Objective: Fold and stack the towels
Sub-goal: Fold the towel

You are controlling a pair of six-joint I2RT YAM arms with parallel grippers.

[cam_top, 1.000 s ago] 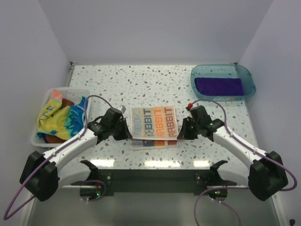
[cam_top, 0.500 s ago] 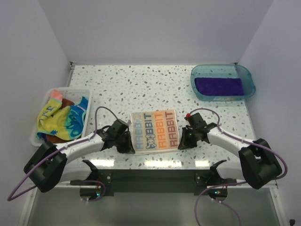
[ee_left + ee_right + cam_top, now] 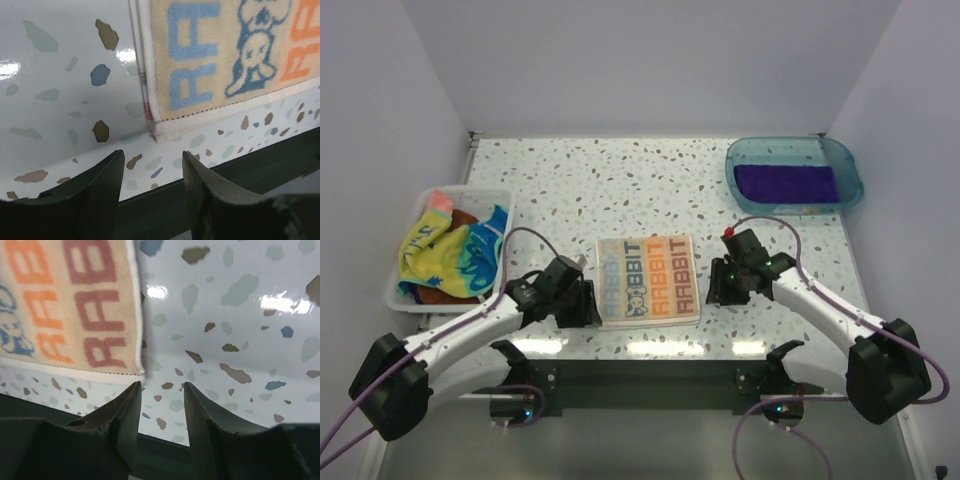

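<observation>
The white RABBIT towel (image 3: 648, 279) lies folded flat near the table's front edge; it also shows in the left wrist view (image 3: 220, 60) and the right wrist view (image 3: 65, 310). My left gripper (image 3: 588, 303) is open and empty just left of the towel's front left corner. My right gripper (image 3: 714, 290) is open and empty just right of its front right corner. A folded deep purple towel (image 3: 786, 183) lies in the blue tray (image 3: 848, 160) at the back right. The crocodile towel (image 3: 450, 250) lies crumpled in the white bin (image 3: 400, 292) on the left, over a brown one (image 3: 438, 295).
The table's dark front edge (image 3: 240, 165) runs right under both grippers. A pink cloth corner (image 3: 440, 200) sticks out of the bin's far end. White walls close the table on three sides.
Both grippers have let go of the towel's front corners and backed off sideways. The towel has settled flat with its front fold laid down.
</observation>
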